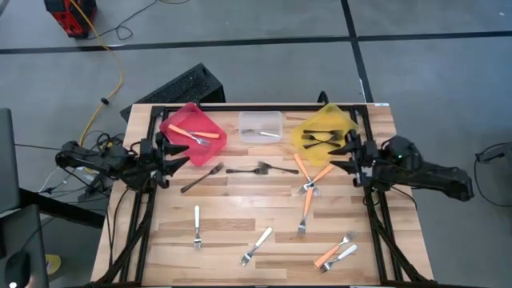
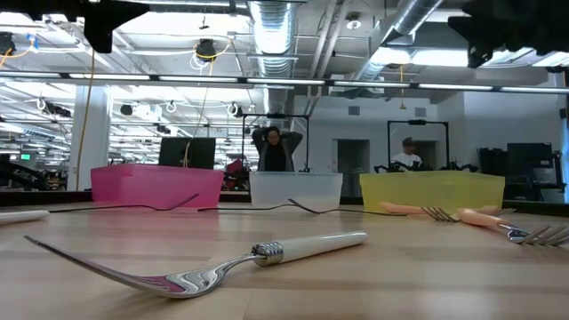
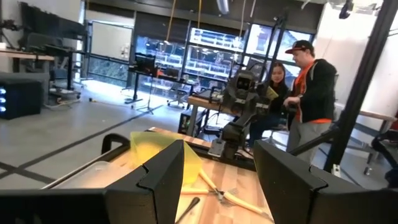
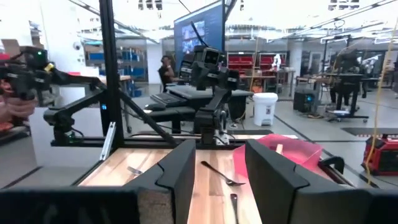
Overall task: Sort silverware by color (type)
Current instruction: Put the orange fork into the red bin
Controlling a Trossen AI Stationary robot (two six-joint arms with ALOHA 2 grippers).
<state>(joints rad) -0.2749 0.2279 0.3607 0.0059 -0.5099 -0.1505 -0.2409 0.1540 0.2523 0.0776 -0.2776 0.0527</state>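
The silverware lies scattered on the wooden table: three black forks, several orange-handled forks and several white forks. The red bin holds two orange-handled forks, the clear bin a pale one, and the yellow bin black ones. My left gripper hangs open and level at the table's left edge beside the red bin, with nothing between its fingers. My right gripper hangs open and level at the right edge beside the yellow bin, also holding nothing.
The three bins stand in a row along the table's far edge. A black frame runs along both sides of the table. A white-handled fork lies close to the near edge. People stand and sit in the room beyond.
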